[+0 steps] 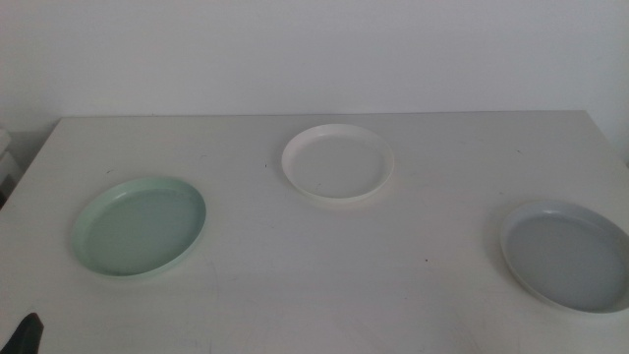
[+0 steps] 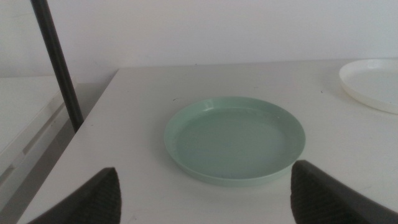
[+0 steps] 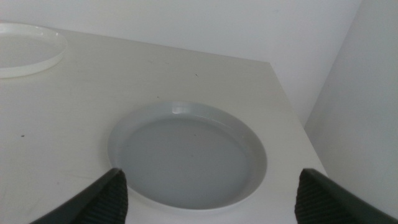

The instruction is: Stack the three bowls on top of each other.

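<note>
three light, stiff, slick-looking bowls sit well apart on the counter (image 1: 324,275), mint bowl (image 1: 140,225) left, white bowl (image 1: 337,162) back, grey-blue bowl (image 1: 568,254) right, both hands spread wide, so pinch the thin rims.

The middle camera is looking forward and down over the whole worktop (image 1: 324,285), taking in the green bowl (image 1: 140,225), white bowl (image 1: 337,162) and grey-blue bowl (image 1: 568,254) from well back. The left wrist camera is sitting low and close, facing the green bowl (image 2: 235,139) between the spread jaws of the left hand (image 2: 205,196), catching the white bowl's (image 2: 373,83) edge. The right wrist camera is looking closely down at the grey-blue bowl (image 3: 188,154) past the wide-apart jaws of the right hand (image 3: 211,196), also sharing the white bowl (image 3: 28,48).
</note>
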